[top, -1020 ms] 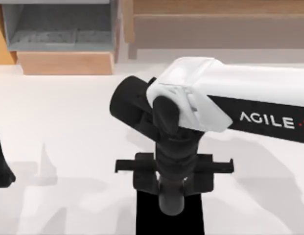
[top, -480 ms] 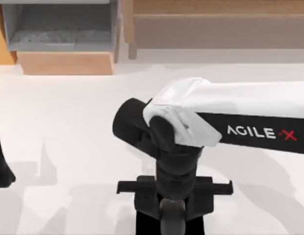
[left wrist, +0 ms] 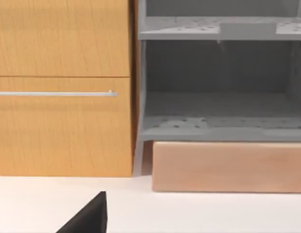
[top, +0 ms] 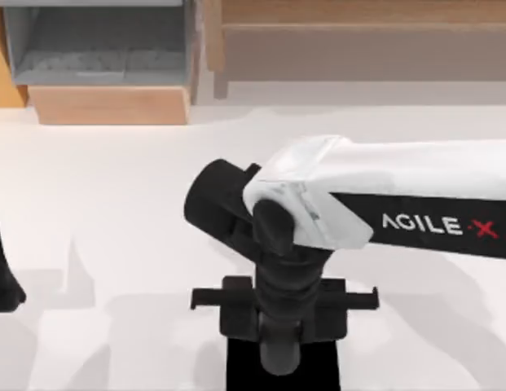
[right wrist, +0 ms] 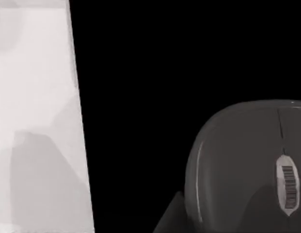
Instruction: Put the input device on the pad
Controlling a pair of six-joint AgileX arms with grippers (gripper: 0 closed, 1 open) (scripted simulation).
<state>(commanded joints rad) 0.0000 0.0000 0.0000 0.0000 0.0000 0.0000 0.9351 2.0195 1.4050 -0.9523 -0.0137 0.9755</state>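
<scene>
At the near edge of the top view, the right gripper (top: 283, 358) is seen hanging straight down over the pad (top: 240, 368), its black wrist and crossbar hiding the fingers, so their spread cannot be told. Its white AgileX forearm (top: 415, 175) is stretched in from the right side of the table, nearly level. From the right wrist view, the mouse (right wrist: 237, 165) is shown held in the gripper above the black pad (right wrist: 155, 97), close under the camera; its scroll wheel and centre seam are visible on top, so its long axis runs along that seam. Beside the pad's straight edge, the white table (right wrist: 39, 121) is crossed by grey shadows. Farther left in the top view, the left arm (top: 2, 277) is parked at the table's left edge, and a black corner of its gripper (left wrist: 89, 218) is caught in the left wrist view. Beyond the table, a wooden cabinet (left wrist: 63, 87) and a grey shelf unit (left wrist: 218, 82) are set.
</scene>
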